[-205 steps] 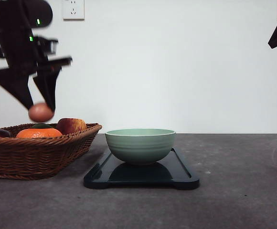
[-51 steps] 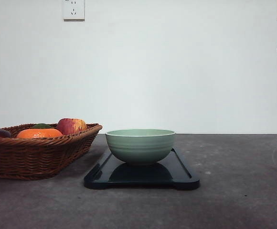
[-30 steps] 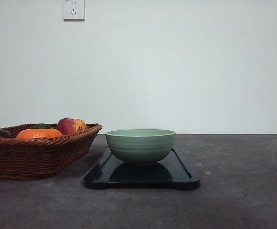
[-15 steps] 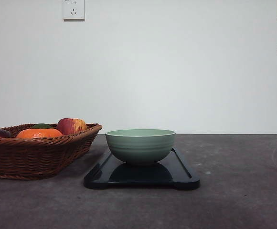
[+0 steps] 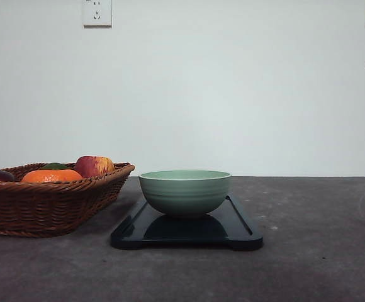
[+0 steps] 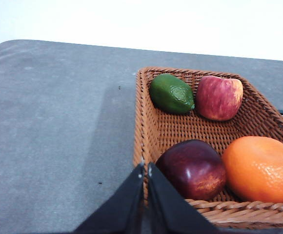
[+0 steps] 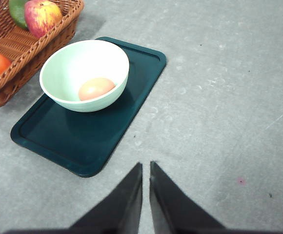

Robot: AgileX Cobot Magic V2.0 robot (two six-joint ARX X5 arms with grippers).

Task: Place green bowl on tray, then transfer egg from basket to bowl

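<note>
right wrist view looks down on the green bowl (image 7: 84, 74) standing on the tray (image 7: 90, 131), toward the tray's basket end, with the egg (image 7: 96, 88) lying inside it. the right gripper (image 7: 146, 168) hangs over bare table (image 7: 219, 112), its fingers pressed nearly together and holding nothing. in the front view the bowl's wall hides the egg. left wrist view has the left gripper (image 6: 145, 169) clenched and empty at the basket (image 6: 146, 126) rim, above a dark red apple (image 6: 194, 168), an orange (image 6: 262, 168) cut off by the frame edge, a lime (image 6: 171, 93) and a red-yellow apple (image 6: 218, 97).
</note>
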